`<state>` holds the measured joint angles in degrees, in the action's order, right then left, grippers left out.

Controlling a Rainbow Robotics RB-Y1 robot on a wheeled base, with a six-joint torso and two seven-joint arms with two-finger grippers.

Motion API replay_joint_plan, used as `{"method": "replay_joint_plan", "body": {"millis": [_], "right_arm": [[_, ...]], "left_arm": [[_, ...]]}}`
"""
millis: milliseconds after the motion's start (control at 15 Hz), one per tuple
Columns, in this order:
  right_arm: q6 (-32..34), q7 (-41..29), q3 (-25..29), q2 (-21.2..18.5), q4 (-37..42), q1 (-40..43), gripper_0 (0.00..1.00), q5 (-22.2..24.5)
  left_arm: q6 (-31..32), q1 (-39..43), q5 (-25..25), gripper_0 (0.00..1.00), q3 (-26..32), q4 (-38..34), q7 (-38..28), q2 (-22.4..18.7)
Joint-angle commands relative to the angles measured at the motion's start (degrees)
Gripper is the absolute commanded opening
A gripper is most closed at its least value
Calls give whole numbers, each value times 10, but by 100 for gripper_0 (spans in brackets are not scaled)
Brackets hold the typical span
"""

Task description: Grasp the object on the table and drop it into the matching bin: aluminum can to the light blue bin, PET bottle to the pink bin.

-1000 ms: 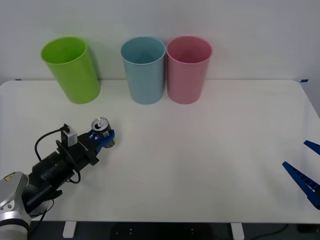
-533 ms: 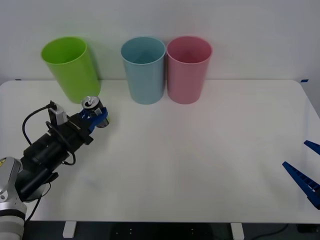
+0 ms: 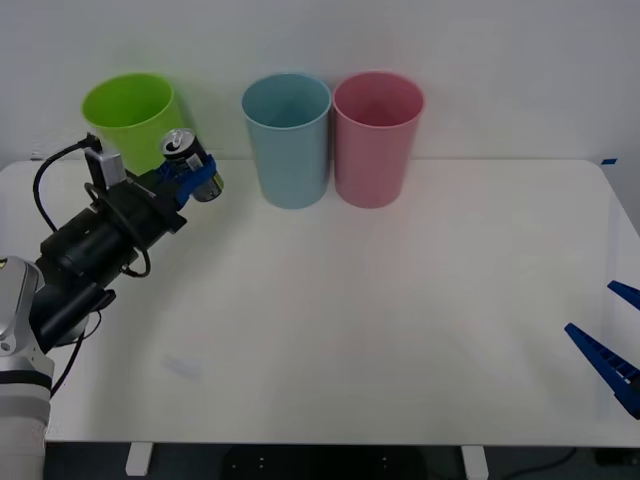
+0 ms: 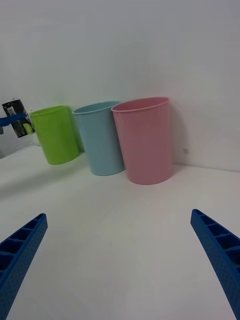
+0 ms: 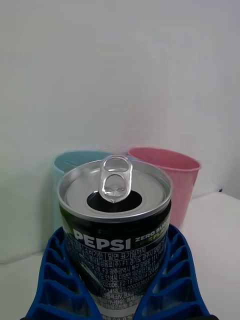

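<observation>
Above the tabletop (image 3: 400, 330) | my left jaws (image 3: 197, 180) clamp the aluminum can (image 3: 186, 160), lifted since a second ago | light blue bin (image 3: 287, 140) next | right jaws (image 3: 612, 350) idle, spread.

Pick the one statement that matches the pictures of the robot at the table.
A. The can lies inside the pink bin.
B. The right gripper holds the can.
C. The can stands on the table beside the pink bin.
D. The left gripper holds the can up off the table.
D: the left gripper is clamped on the aluminum can, held above the table in front of the lime green bin.
</observation>
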<state>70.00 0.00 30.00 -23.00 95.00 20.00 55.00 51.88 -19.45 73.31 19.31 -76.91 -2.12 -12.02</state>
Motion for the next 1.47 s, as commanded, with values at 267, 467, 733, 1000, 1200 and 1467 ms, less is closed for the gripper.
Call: {"method": "replay_joint_plan", "body": {"millis": [267, 467, 733, 1000, 1200, 1467], "right_arm": [[0, 0, 0, 0, 0, 0, 100, 0], [0, 0, 0, 0, 0, 0, 100, 0], [0, 0, 0, 0, 0, 0, 100, 0], [0, 0, 0, 0, 0, 0, 100, 0], [0, 0, 0, 0, 0, 0, 100, 0], [0, 0, 0, 0, 0, 0, 100, 0]], "left_arm": [[-44, -89, 73, 1, -1, 0, -91, 1], [-103, -122, 87, 2, -33, 1, -112, 2], [-120, -168, 176, 2, -45, 5, -198, 3], [-115, -236, 210, 2, -39, 94, -191, 3], [-111, -279, 239, 3, -38, 143, -188, 3], [-117, -349, 277, 2, -23, 235, -183, 6]]}}
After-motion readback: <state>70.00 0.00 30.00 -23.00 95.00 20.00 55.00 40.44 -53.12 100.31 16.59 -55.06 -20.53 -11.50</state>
